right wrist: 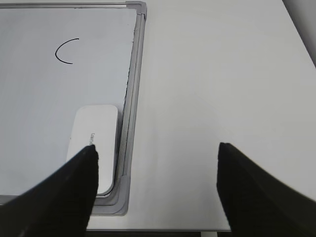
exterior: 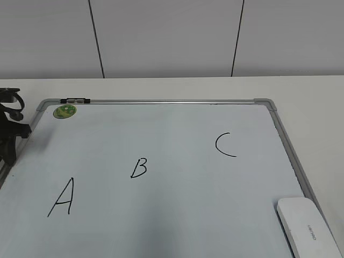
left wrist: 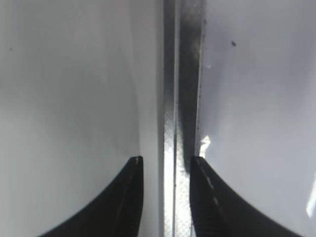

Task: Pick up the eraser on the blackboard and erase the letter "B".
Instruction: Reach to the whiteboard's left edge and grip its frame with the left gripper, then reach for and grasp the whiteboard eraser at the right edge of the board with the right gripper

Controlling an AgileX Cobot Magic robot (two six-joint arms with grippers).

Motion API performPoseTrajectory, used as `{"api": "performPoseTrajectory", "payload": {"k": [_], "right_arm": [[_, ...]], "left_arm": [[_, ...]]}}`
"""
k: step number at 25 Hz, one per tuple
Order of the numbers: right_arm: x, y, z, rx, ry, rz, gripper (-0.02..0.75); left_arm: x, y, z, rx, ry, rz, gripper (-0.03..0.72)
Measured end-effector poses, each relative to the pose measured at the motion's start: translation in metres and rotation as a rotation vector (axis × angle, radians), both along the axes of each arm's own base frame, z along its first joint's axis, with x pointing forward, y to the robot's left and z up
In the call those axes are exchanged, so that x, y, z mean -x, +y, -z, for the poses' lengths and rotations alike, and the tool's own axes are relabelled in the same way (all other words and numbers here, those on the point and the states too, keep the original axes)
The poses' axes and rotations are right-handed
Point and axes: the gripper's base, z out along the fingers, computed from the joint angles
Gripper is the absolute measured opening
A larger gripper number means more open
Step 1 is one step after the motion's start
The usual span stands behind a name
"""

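eraser (right wrist: 95, 145), beside open right tool (right wrist: 157, 150)

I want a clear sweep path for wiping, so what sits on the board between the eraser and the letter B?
Nothing: in the exterior view, only bare pale whiteboard separates the white oblong plastic eraser from the small black marker B.

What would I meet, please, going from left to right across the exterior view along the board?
left gripper → green sticker → letter "A" → letter "B" → letter "C" → eraser
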Motion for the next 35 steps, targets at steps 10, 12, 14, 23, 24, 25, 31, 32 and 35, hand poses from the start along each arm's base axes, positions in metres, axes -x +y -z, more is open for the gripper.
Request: {"api": "performPoseTrajectory", "payload": {"k": [10,12,14,23,24,25,31,32,35], "right_arm": [[0.0,0.0,0.0,0.0,0.0,0.0,0.554],[0.0,0.0,0.0,0.0,0.0,0.0,0.554],[0.0,0.0,0.0,0.0,0.0,0.0,0.554],[0.0,0.0,0.0,0.001,0.0,0.001,0.554],[0.0,0.0,0.0,0.001,0.0,0.001,0.554],[0.0,0.0,0.0,0.001,0.0,0.001,0.554],[0.0,0.0,0.0,-0.001,-0.004,0.0,0.554],[0.0,0.0,-0.002,-0.003,-0.005,-0.002,0.554],[-0.008,0.003,-0.013,-0.017,0.037,-0.014,0.554]], "left_arm": [[-0.003,0.0,0.006,0.0,-0.003,0.0,0.241],[-0.003,0.0,0.006,0.0,-0.003,0.0,0.241],[-0.003,0.0,0.006,0.004,-0.003,-0.003,0.215],[-0.003,0.0,0.005,0.0,-0.006,0.0,0.019],[-0.003,0.0,0.005,0.0,-0.006,0.0,0.019],[-0.003,0.0,0.005,0.0,-0.006,0.0,0.019],[-0.003,0.0,0.006,0.0,0.001,0.0,0.019],[-0.003,0.0,0.006,0.0,0.001,0.0,0.019],[-0.003,0.0,0.006,0.0,0.001,0.0,0.019]]}}
